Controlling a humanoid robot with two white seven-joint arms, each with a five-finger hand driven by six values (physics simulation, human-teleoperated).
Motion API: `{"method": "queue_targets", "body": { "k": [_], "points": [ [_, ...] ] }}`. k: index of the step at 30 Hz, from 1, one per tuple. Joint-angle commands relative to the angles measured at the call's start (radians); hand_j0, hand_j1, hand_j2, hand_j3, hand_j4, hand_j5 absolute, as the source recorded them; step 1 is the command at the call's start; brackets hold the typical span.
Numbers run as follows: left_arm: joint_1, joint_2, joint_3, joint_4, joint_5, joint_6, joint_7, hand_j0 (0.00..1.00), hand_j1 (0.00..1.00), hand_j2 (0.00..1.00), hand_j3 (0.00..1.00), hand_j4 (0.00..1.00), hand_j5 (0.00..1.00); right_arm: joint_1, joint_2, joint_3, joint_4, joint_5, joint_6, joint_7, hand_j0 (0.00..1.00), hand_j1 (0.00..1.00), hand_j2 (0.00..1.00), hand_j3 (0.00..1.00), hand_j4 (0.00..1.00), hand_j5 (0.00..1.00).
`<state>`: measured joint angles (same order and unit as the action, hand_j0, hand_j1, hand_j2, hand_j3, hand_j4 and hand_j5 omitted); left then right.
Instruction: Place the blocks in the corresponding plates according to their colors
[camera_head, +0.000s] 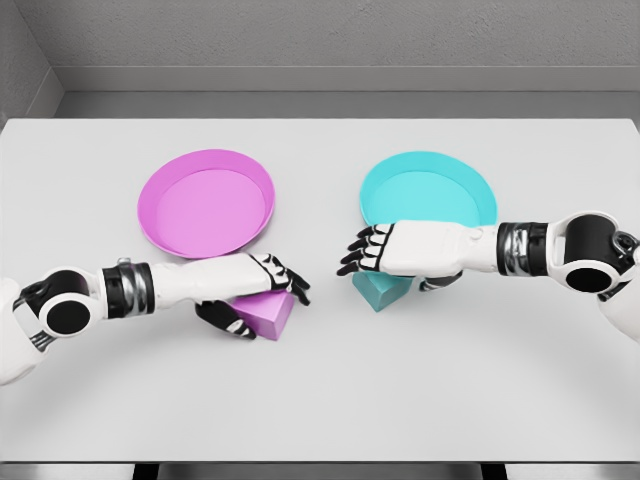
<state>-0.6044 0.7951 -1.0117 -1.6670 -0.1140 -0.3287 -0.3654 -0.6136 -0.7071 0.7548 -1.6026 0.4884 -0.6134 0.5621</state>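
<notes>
- Nothing is sorted yet: both plates sit empty on the pale grey worktop (320, 400).
- The left robot hand (262, 295) has its fingers curled around a solid pink block (272, 312), which rests on the worktop. The shallow round pink plate (150, 195) lies just beyond this robot hand.
- The right robot hand (368, 252) covers a solid cyan block (378, 291) beneath it; whether its grip is closed cannot be told. The shallow round cyan plate (372, 195) lies just beyond.
- Both lifts and placements remain.

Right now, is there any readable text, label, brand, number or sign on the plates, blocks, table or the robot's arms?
None: no text, label, number or sign shows anywhere in the head view.
The pink plate, cyan plate, pink block and cyan block are plain.
The left hand, right hand and white table carry no markings.
</notes>
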Motion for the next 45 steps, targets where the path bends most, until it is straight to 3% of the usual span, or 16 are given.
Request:
{"method": "queue_targets", "body": {
  "k": [1, 8, 13, 18, 25, 33, 36, 38, 40, 43, 45],
  "points": [
    [0.0, 0.0, -0.007, 0.0, -0.012, -0.013, 0.003, 0.58, 0.58, 0.58, 0.58, 0.58, 0.58, 0.002, 0.0, 0.0, 0.004, 0.003, 0.003, 0.005, 1.0, 1.0, 1.0, 1.0, 1.0, 1.0],
    [-0.012, 0.009, -0.005, 0.0, -0.003, -0.084, 0.003, 0.41, 0.41, 0.41, 0.41, 0.41, 0.41, 0.005, 0.046, 0.0, 0.05, 0.006, 0.003, 0.024, 1.0, 1.0, 1.0, 1.0, 1.0, 1.0],
    [-0.054, 0.029, 0.002, 0.0, 0.051, -0.153, 0.003, 0.41, 0.41, 0.41, 0.41, 0.41, 0.41, 0.006, 0.054, 0.001, 0.058, 0.029, 0.003, 0.024, 1.0, 1.0, 1.0, 1.0, 1.0, 1.0],
    [-0.08, 0.062, 0.044, 0.024, 0.057, -0.145, 0.005, 0.41, 0.41, 0.41, 0.41, 0.41, 0.41, 0.006, 0.049, -0.009, 0.058, 0.045, 0.003, 0.025, 0.83, 0.83, 0.83, 0.83, 0.83, 0.83],
    [-0.115, 0.058, 0.127, 0.147, 0.057, -0.142, 0.006, 0.41, 0.41, 0.41, 0.41, 0.41, 0.41, 0.006, 0.047, -0.012, 0.058, 0.035, 0.003, 0.024, 0.77, 0.77, 0.77, 0.77, 0.77, 0.77],
    [-0.195, -0.065, 0.153, 0.392, 0.045, -0.139, 0.003, 0.41, 0.41, 0.41, 0.41, 0.41, 0.41, 0.005, 0.054, -0.04, 0.05, 0.016, 0.003, 0.022, 0.72, 0.72, 0.72, 0.72, 0.72, 0.72],
    [-0.203, -0.074, 0.163, 0.446, 0.043, -0.139, 0.003, 0.42, 0.42, 0.42, 0.42, 0.42, 0.42, 0.005, 0.051, -0.049, 0.049, -0.033, 0.003, 0.022, 0.72, 0.72, 0.72, 0.72, 0.72, 0.72],
    [-0.204, -0.083, 0.165, 0.477, 0.042, -0.139, 0.003, 0.46, 0.46, 0.46, 0.46, 0.46, 0.46, 0.005, 0.051, -0.068, 0.049, -0.036, 0.003, 0.022, 0.72, 0.72, 0.72, 0.72, 0.72, 0.72],
    [-0.21, -0.111, 0.165, 0.524, 0.042, -0.138, 0.003, 0.57, 0.57, 0.57, 0.57, 0.57, 0.57, 0.003, 0.047, -0.069, 0.049, -0.07, 0.003, 0.022, 0.72, 0.72, 0.72, 0.72, 0.72, 0.72],
    [-0.212, -0.138, 0.165, 0.555, 0.043, -0.138, 0.003, 0.95, 0.95, 0.95, 0.95, 0.95, 0.95, 0.005, 0.041, -0.109, 0.049, -0.119, 0.003, 0.021, 0.72, 0.72, 0.72, 0.72, 0.72, 0.72],
    [-0.212, -0.142, 0.166, 0.564, 0.043, -0.132, 0.003, 1.0, 1.0, 1.0, 1.0, 1.0, 1.0, 0.006, 0.035, -0.152, 0.053, -0.16, 0.003, 0.021, 0.72, 0.72, 0.72, 0.72, 0.72, 0.72]
  ]
}}
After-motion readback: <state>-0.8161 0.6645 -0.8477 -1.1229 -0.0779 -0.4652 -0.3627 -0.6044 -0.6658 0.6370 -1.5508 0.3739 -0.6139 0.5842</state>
